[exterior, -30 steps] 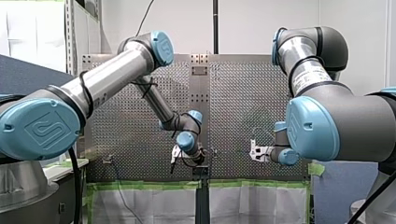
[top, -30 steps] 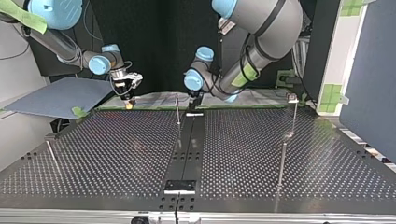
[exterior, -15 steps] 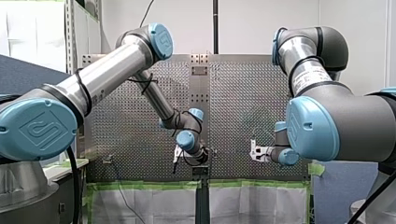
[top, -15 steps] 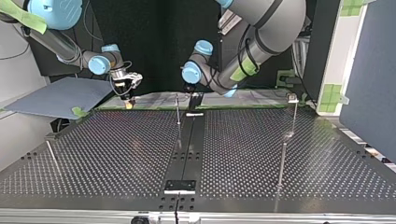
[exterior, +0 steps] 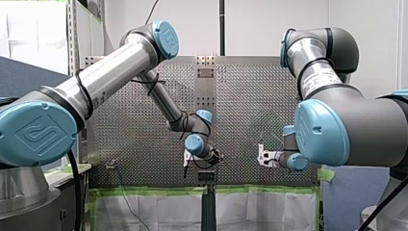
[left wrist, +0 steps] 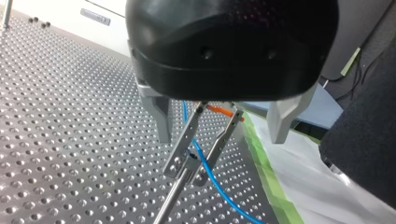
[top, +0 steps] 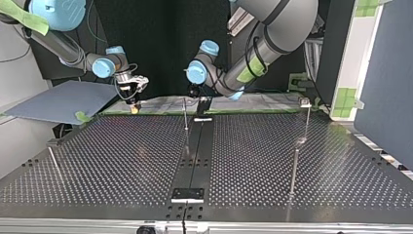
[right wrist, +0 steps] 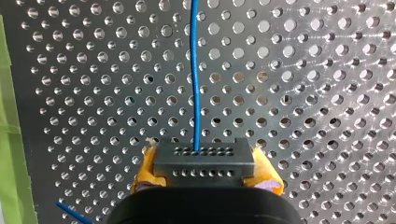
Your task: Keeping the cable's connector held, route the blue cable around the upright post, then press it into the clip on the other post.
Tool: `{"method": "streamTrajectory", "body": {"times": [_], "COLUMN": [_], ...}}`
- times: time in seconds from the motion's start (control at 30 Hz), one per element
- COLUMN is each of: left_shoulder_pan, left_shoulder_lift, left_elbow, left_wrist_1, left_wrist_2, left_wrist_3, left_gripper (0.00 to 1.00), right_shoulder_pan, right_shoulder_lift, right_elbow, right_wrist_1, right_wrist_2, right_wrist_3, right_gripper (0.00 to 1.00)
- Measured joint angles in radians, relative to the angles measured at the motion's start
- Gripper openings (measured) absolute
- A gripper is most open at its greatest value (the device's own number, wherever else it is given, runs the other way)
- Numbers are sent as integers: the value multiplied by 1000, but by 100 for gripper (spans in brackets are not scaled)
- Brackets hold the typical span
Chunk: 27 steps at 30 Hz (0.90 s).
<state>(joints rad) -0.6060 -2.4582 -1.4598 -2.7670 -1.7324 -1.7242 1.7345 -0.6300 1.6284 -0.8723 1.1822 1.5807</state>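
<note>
Where my right gripper [right wrist: 201,173] has its yellow pads [right wrist: 144,173] clamped tight on the grey connector [right wrist: 201,159], the blue cable [right wrist: 195,70] leaves it straight across the perforated table [right wrist: 303,93]. Farther off, my left gripper [left wrist: 219,137] hangs spread wide and empty, the clip [left wrist: 187,135] between its fingers, crossed by the cable.

Clip post [left wrist: 173,193] w/ blue cable [left wrist: 211,171] stands betw. spread fingers [left wrist: 162,116] of left gripper [left wrist: 219,138], gaps each side; perforated table [left wrist: 70,116] beside it bare.
</note>
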Motion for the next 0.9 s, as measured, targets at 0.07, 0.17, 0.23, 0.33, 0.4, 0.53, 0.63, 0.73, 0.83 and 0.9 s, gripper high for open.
{"method": "streamTrajectory", "body": {"times": [0.07,0.17,0.23,0.33,0.4,0.53,0.63,0.73,0.83,0.9], "left_shoulder_pan": [-1,-2,-2,-2,-2,-3,-3,-3,-3,-1], "left_shoulder_lift": [0,0,0,0,0,0,0,0,0,0], "left_elbow": [0,0,0,0,0,0,0,0,-5,-11], "left_wrist_1": [-1,-2,-2,-3,-3,-3,-3,-3,-2,3], "left_wrist_2": [-1,-3,-5,-11,-14,-21,-30,-38,-52,-57], "left_wrist_3": [-1,-2,-5,-9,-14,-25,-33,-42,-49,-56], "left_gripper": [100,100,100,100,100,100,100,100,100,100], "right_shoulder_pan": [0,0,0,0,0,0,0,0,0,0], "right_shoulder_lift": [0,0,0,0,0,0,0,0,0,0], "right_elbow": [0,0,0,0,0,0,0,0,0,0], "right_wrist_1": [0,-1,-2,-4,-6,-6,-6,-4,-4,-4], "right_wrist_2": [0,1,1,1,1,1,0,0,-1,-1], "right_wrist_3": [0,1,1,1,1,1,1,1,1,1], "right_gripper": [0,0,0,0,0,0,0,0,0,0]}}
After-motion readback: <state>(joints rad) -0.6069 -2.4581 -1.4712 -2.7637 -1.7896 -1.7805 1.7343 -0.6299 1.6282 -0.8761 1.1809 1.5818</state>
